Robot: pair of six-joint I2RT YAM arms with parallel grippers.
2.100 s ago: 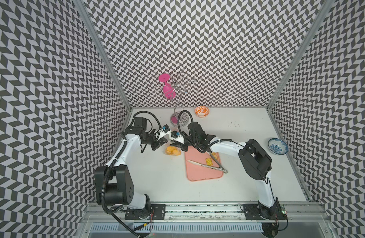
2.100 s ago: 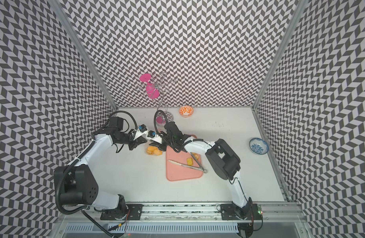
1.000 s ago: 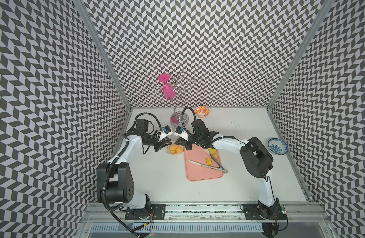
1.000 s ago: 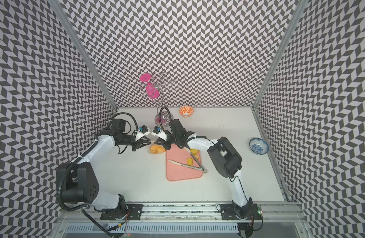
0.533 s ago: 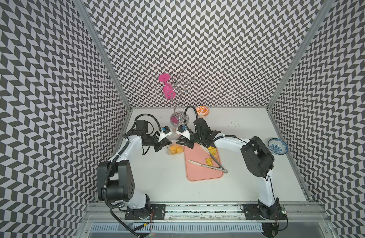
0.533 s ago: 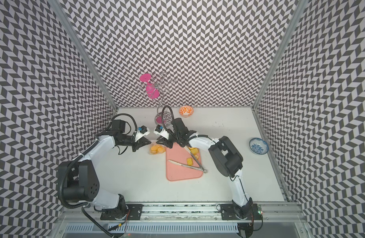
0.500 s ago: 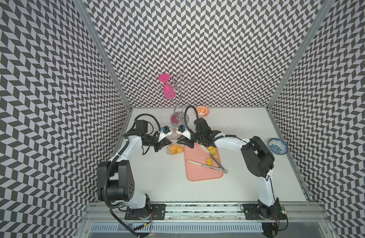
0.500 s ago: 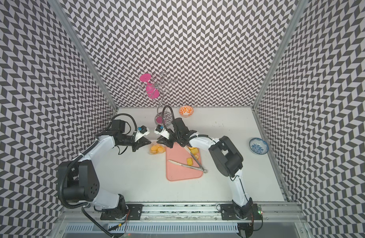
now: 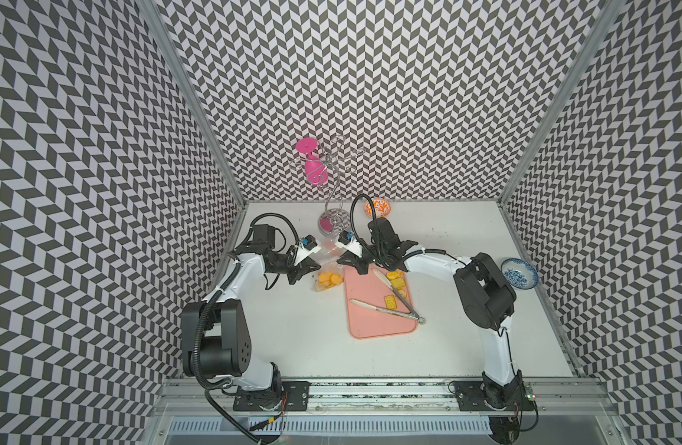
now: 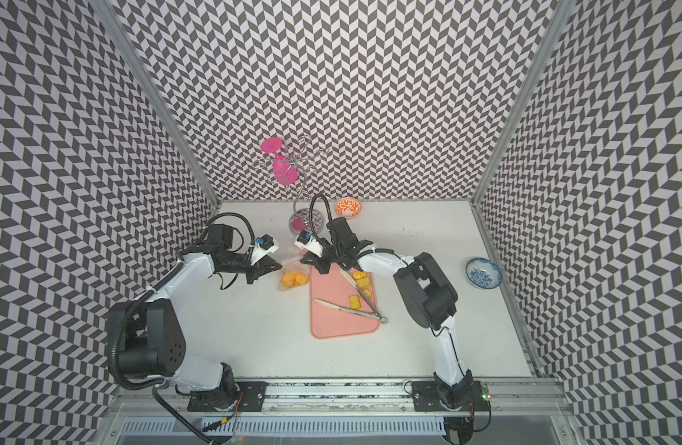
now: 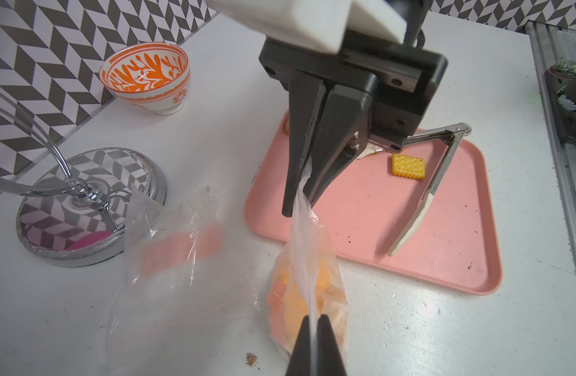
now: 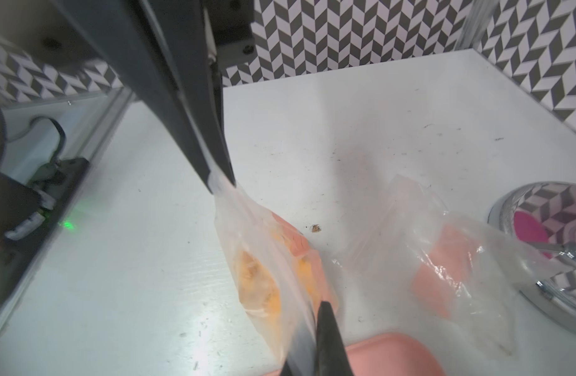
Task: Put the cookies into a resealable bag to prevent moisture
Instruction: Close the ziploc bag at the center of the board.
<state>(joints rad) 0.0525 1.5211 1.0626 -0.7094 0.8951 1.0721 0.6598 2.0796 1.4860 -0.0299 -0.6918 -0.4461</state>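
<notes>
Bag [image 11: 305, 234] of cookies [image 11: 290, 301] beside tray [image 11: 378, 228]

The bag [image 11: 308, 289] is thin clear plastic film, crinkled and shiny. The tongs [image 11: 441, 169] are bright metal, and the tray [image 11: 410, 241] under them is smooth matt pink plastic. The stand base [image 11: 52, 211] is mirror-polished metal, the bowl [image 11: 146, 81] glossy glazed.

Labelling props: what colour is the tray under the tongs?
Pink tray, clearest in the left wrist view.

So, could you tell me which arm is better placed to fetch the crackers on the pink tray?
Right, likely: the right tool grips the bag beside the pink tray holding crackers and tongs; the left tool grips the bag's far side.
</notes>
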